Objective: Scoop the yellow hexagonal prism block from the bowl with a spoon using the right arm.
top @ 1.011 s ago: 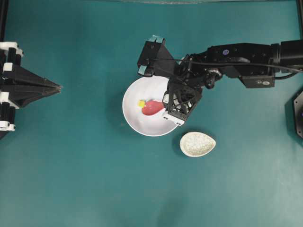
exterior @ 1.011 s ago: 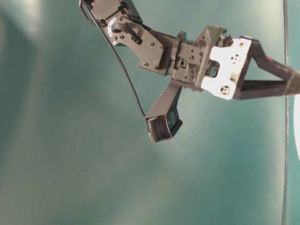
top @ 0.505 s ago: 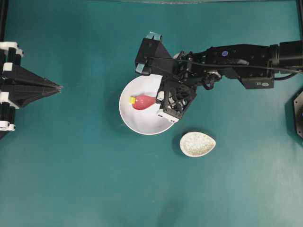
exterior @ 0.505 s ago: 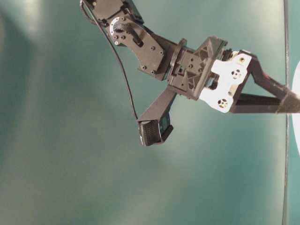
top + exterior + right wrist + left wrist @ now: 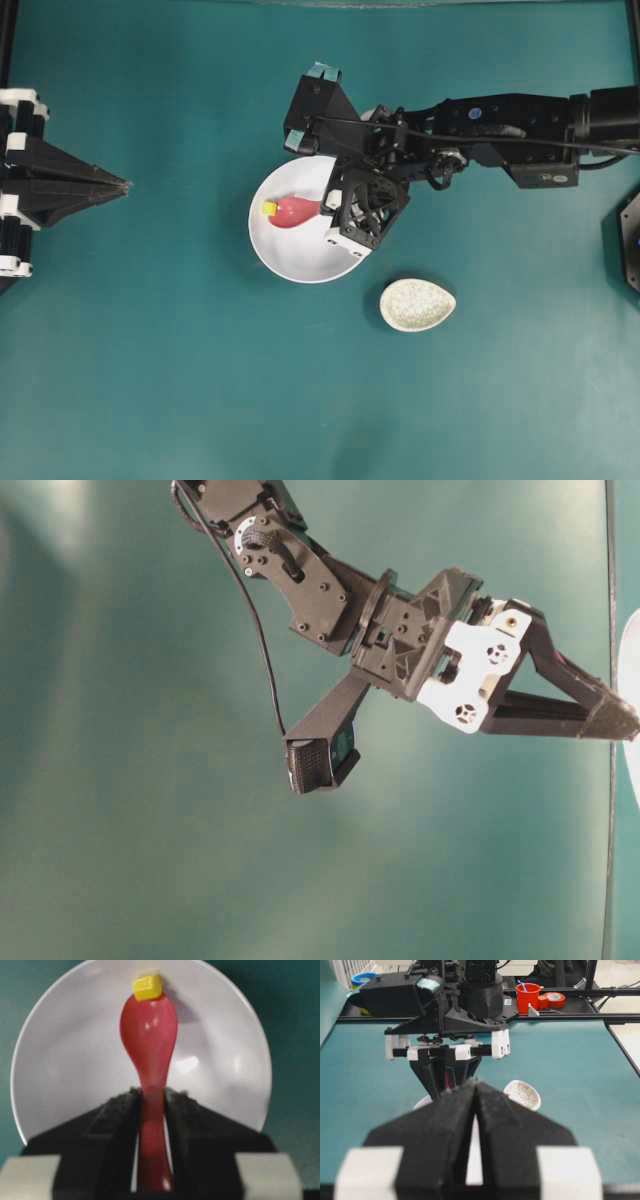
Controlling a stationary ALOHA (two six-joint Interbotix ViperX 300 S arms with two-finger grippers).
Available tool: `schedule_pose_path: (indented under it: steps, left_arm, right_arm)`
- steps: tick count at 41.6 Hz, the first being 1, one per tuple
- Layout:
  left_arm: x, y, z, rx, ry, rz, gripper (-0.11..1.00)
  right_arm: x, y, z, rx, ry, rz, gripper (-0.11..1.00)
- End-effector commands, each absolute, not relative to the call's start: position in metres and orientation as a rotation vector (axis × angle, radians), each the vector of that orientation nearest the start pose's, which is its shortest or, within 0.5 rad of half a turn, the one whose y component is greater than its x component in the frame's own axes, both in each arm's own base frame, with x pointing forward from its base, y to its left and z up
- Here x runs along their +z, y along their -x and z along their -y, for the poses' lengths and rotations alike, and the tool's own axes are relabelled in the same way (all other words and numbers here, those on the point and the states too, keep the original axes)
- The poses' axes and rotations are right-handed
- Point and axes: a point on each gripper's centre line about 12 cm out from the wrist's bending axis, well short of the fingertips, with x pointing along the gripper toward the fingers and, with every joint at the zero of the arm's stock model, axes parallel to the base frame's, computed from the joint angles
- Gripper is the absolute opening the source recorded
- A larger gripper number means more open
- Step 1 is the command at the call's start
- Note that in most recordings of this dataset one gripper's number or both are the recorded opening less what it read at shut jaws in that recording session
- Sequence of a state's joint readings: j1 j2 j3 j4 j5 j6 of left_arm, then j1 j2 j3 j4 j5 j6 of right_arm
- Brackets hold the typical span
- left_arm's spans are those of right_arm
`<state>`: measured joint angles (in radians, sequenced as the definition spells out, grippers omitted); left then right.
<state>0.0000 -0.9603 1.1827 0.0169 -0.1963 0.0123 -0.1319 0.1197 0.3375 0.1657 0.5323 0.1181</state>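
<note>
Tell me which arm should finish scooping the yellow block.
Right. Its gripper already grips the spoon, scoop tip against the yellow block in the bowl. The left gripper sits shut, far off.

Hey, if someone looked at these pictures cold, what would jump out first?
The pink-red spoon held in the right gripper, its tip against the tiny yellow block at the far wall of the white bowl. Beside the bowl sits a speckled oval dish.

The overhead view is looking straight down; the table-level view is sitting close beside the right arm (image 5: 400,630). Both wrist cameras are peering along their fingers, sharing the bowl (image 5: 70,1060).
</note>
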Motion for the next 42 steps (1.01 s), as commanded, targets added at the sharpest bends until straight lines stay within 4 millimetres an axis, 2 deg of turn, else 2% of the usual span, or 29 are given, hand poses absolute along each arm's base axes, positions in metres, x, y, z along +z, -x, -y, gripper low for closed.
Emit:
schedule_pose_path:
  steps: [1, 33, 42]
  left_arm:
    - [0.282, -0.201, 0.000, -0.002, -0.030, -0.018, 0.00]
    - [0.281, -0.201, 0.000, -0.004, -0.030, -0.023, 0.00]
    - [0.281, -0.201, 0.000, -0.004, -0.030, -0.023, 0.00]
  right_arm:
    - [0.201, -0.429, 0.047, -0.171, -0.347, -0.913, 0.23]
    - [0.204, -0.415, 0.040, -0.166, -0.330, -0.761, 0.23]
    - [0.207, -0.404, 0.039, -0.169, -0.324, -0.690, 0.23]
